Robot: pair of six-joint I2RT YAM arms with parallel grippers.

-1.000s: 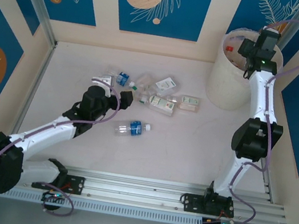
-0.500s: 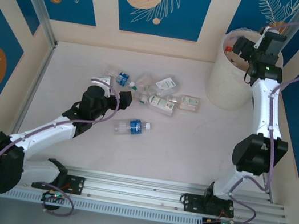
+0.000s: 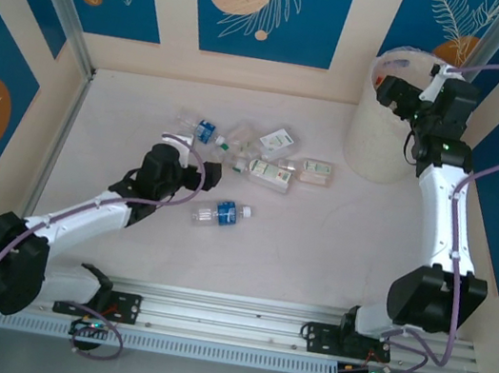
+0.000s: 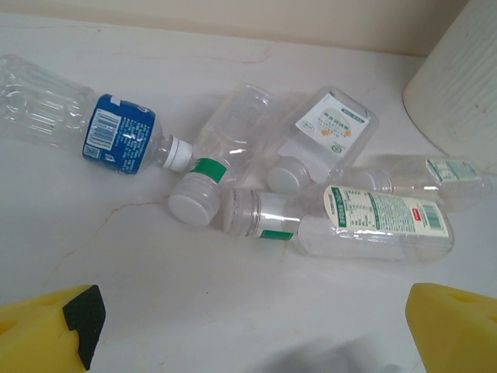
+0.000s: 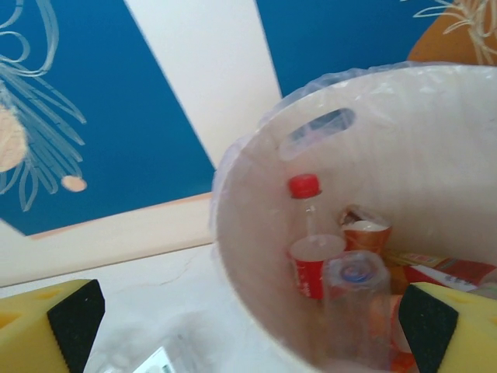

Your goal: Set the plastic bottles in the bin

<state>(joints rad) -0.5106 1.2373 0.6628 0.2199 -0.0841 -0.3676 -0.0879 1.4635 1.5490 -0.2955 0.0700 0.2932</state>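
My left fingers [image 4: 46, 334] stand wide open and empty beside the plastic bottles [image 3: 268, 163] clustered mid-bench [image 3: 316, 247]. My right fingers [image 5: 50, 326], likewise parted and empty, hang at the bin [image 3: 373, 145], upper right of the overhead frame, where a red-capped bottle [image 5: 307, 229] stands inside.

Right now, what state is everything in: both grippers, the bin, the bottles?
Left gripper, open, empty, facing the pile.
Right gripper, open, empty, over the bin's edge.
Bin, upright, bag-lined, bottles inside.
Red-capped bottle, upright in the bin, capped.
Bottle pile, lying on their sides on the table.
Lone blue-label bottle, on its side, capped, apart from the pile.
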